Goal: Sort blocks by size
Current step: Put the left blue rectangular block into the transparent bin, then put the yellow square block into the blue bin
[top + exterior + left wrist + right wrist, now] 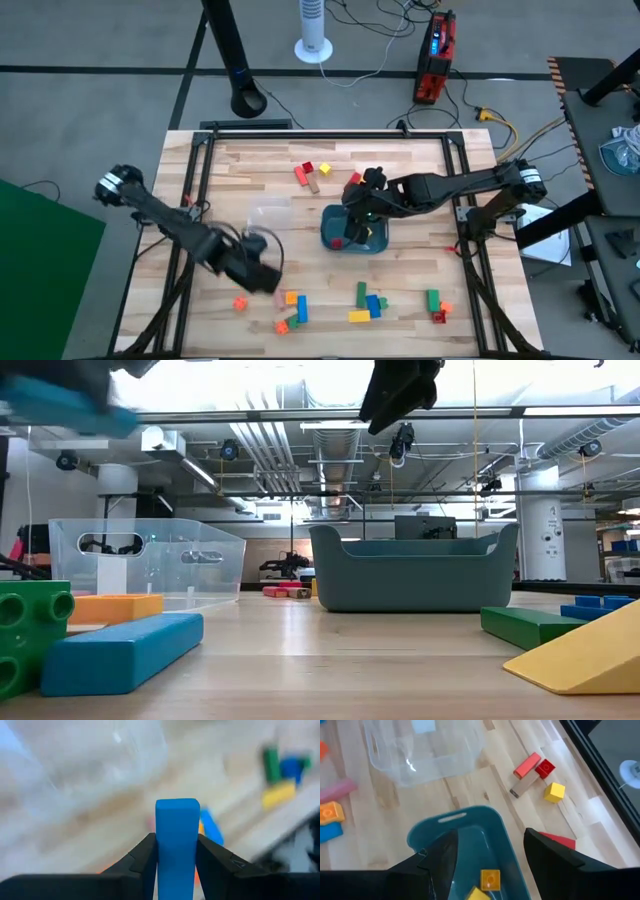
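Note:
My left gripper (262,276) is shut on a blue bar (177,840) above the near left of the table, close to the clear container (266,214). In the low view the bar (62,406) shows high above the tabletop. My right gripper (490,851) hangs open over the teal tray (378,240) and touches nothing. Inside the tray lie an orange block (490,879) and a yellow one (478,894). More blocks lie loose along the near edge (368,303) and on the far side (308,174). My left gripper pinches the blue bar between its two fingers (145,859), which lie on its two opposite long sides (161,851). The bar runs along the fingers and juts out past their tips. It is lifted clear of the table.
The clear container (422,750) stands beside the teal tray (415,575), toward the table's left. A red wedge (559,840) lies by the tray. Loose blocks (120,650) lie along the near edge, and a black frame borders the tabletop (200,160).

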### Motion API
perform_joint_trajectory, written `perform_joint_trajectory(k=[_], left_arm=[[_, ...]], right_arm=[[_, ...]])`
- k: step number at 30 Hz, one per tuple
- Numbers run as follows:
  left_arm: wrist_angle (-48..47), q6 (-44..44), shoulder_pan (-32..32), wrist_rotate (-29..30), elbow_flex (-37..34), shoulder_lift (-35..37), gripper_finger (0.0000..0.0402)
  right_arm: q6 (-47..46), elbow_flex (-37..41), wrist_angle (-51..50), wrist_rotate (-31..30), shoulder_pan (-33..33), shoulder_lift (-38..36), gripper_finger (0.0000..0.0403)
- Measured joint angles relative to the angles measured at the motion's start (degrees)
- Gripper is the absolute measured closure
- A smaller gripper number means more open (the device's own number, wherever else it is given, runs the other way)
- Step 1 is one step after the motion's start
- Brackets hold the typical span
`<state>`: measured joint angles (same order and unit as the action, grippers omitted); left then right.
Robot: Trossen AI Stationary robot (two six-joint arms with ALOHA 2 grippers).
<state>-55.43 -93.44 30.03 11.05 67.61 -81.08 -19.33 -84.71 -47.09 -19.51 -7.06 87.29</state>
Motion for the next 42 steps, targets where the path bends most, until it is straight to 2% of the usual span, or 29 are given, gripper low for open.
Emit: perform_joint_trajectory(k=[4, 10, 14, 19, 25, 33, 37, 42], left_arm=[[-6.0, 4.8, -7.7, 1.8, -1.0, 3.7, 0.0303], [-7.3, 16.6, -20.6, 1.4, -2.4, 5.1, 0.0294], [-8.3, 21.7, -24.8, -0.8, -2.4, 4.9, 0.027], [-8.7, 23.5, -25.2, -0.6, -2.4, 5.0, 0.0249], [-8.4, 23.5, -24.6, 0.2, -1.2, 6.1, 0.0247], [-8.4, 28.6, -20.9, 10.4, 8.3, 9.8, 0.0249], [-8.6, 33.6, -20.7, 14.1, 13.0, 11.4, 0.0249], [-9.7, 39.7, -20.7, 17.2, 17.2, 12.7, 0.0249]], right_arm=[[-0.1, 0.0, 0.8, 0.0, 0.4, 0.0, 0.0187], [-0.2, 0.0, 0.9, 0.0, 0.7, 0.0, 0.0188], [-0.7, 0.0, 0.7, 0.0, 0.7, 0.0, 0.0186], [-1.5, 0.0, 0.4, 0.0, 0.7, 0.0, 0.0188], [-6.7, 0.0, 0.5, 0.7, 2.4, 0.0, 0.0189], [-15.3, -1.2, 1.6, 11.6, 12.1, 2.0, 0.0215], [-15.2, -4.2, 1.8, 16.3, 16.9, 5.2, 0.0227], [-12.7, -11.0, -0.3, 18.3, 21.3, 11.1, 0.0222]])
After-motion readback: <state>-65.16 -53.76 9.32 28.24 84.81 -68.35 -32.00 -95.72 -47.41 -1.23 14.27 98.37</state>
